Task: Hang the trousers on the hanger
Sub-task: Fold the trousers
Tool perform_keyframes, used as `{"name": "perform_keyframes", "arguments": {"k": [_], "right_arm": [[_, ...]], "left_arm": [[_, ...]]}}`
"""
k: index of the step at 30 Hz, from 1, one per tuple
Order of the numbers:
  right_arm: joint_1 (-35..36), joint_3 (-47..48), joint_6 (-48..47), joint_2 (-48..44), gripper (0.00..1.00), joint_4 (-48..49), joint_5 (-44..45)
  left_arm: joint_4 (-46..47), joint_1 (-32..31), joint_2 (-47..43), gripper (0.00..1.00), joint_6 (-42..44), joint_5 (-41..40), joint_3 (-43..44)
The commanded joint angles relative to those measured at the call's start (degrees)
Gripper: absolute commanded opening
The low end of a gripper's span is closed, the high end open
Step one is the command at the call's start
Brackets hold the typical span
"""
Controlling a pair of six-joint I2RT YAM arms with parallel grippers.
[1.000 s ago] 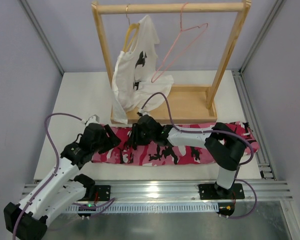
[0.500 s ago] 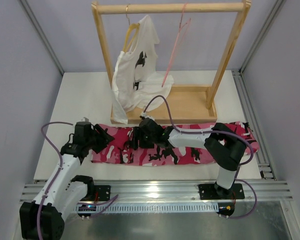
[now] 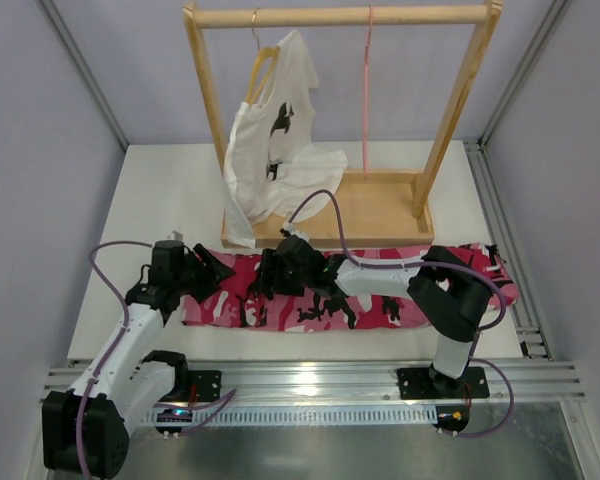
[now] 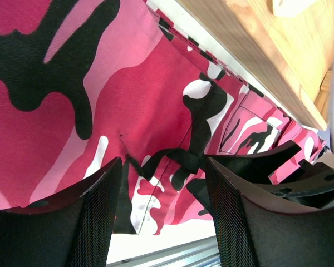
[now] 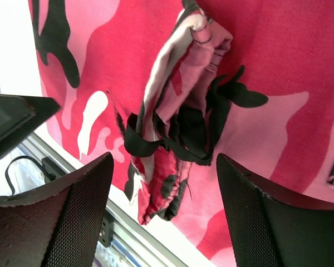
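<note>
The trousers (image 3: 380, 290), in pink, white and black camouflage, lie flat across the near part of the table. The hanger (image 3: 366, 90), thin pink wire, hangs edge-on from the rack's top rod. My left gripper (image 3: 212, 266) is over the trousers' left end, open with nothing between its fingers; below it is printed cloth (image 4: 128, 100). My right gripper (image 3: 265, 280) stands just to its right, also open. A bunched fold with a black strap (image 5: 183, 128) lies between its fingers, touching neither. In the wrist views my left gripper (image 4: 164, 167) and right gripper (image 5: 164, 161) both show wide gaps.
A wooden rack (image 3: 460, 110) stands at the back on a wooden base tray (image 3: 380, 205). A white T-shirt with a black print (image 3: 270, 140) hangs on a wooden hanger at the rack's left. An aluminium rail (image 3: 310, 380) runs along the near edge.
The right gripper's jaws have spread apart over the bunched fold. The left arm has turned its gripper a little. The pink hanger has swung round to edge-on.
</note>
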Motion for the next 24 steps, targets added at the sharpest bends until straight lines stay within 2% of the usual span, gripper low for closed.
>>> {"name": "perform_keyframes", "arguments": {"k": [1, 4, 10, 14, 18, 22, 24], "right_arm": [[0.4, 2.0, 1.4, 0.9, 0.77, 3.4, 1.8], [0.4, 3.1, 1.3, 2.4, 0.77, 2.3, 1.9], [1.0, 3.7, 1.7, 4.9, 0.74, 2.7, 3.9], [1.3, 3.5, 1.3, 5.3, 0.65, 1.4, 5.3], [1.3, 1.4, 1.4, 4.3, 0.46, 1.7, 6.5], [1.3, 1.7, 0.8, 4.6, 0.35, 1.9, 5.6], [1.4, 1.7, 0.9, 5.4, 0.35, 2.6, 4.6]], "left_arm": [[6.2, 0.4, 1.4, 0.62, -2.2, 3.3, -2.7], [8.5, 0.4, 1.4, 0.62, -4.0, 3.7, -4.4], [7.2, 0.4, 1.8, 0.62, -3.8, 1.2, -4.5], [6.8, 0.4, -0.1, 0.63, -5.4, -1.6, -6.5], [6.7, 0.3, -0.1, 0.65, -6.3, -2.8, -7.6], [6.3, 0.4, 1.4, 0.64, -6.1, -3.7, -7.0], [6.4, 0.4, 1.3, 0.64, -6.1, -4.0, -6.7]]}}
